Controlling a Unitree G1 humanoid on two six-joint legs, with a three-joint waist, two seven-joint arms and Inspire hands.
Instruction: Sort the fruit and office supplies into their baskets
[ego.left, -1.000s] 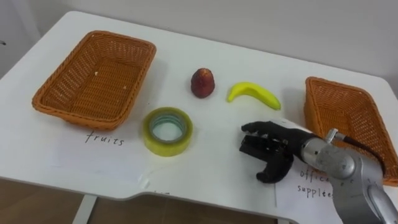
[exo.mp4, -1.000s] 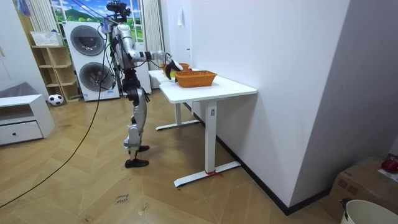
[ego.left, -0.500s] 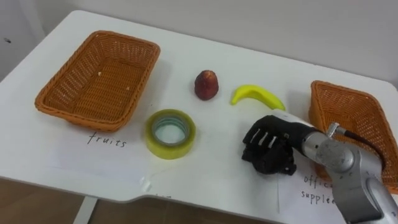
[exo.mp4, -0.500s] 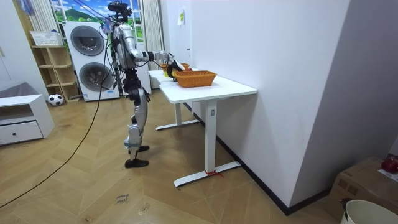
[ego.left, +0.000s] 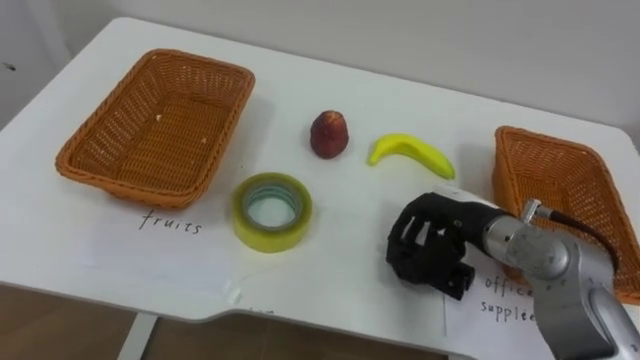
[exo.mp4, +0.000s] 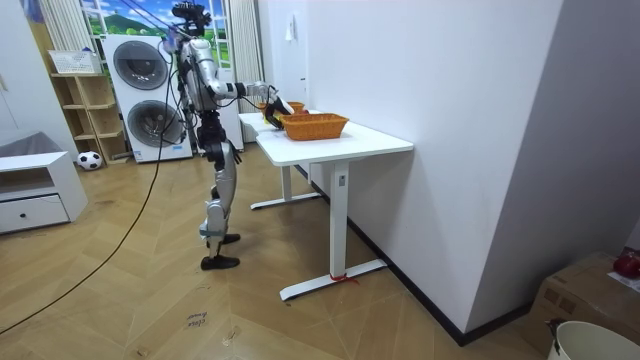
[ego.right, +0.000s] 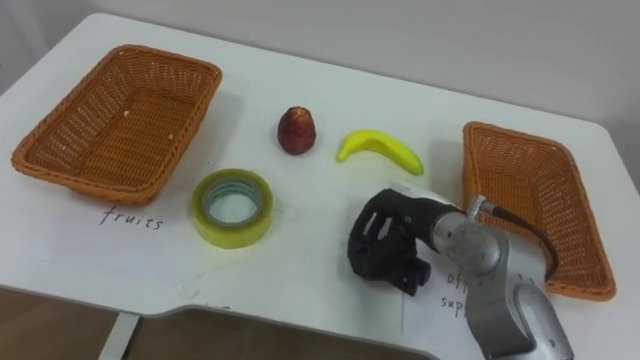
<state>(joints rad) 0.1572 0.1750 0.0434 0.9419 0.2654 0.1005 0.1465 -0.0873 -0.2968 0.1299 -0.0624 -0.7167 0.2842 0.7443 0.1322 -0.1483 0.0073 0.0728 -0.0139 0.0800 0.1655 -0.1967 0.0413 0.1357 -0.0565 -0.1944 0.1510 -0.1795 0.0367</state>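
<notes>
My right hand (ego.left: 432, 243) rests on the white table (ego.left: 330, 60) just left of the office-supplies basket (ego.left: 503, 172). Its fingers are curled down. A yellow banana (ego.left: 410, 152) lies just beyond the hand. A red fruit (ego.left: 329, 134) sits to the banana's left. A roll of yellow tape (ego.left: 271, 211) lies flat at the middle front. The fruit basket (ego.left: 92, 168) at the far left holds nothing. In the room view the robot (exo.mp4: 205, 90) stands at the table's long side.
Handwritten paper labels lie in front of each basket: one by the left basket (ego.left: 170, 223), one under my right wrist (ego.left: 505, 300). The table's front edge (ego.left: 300, 325) runs close below the tape and hand. A washing machine (exo.mp4: 140, 95) stands behind the robot.
My right hand, open and spread a second ago, has curled its fingers down. The eye views shifted slightly. Fruit and tape have not moved.
</notes>
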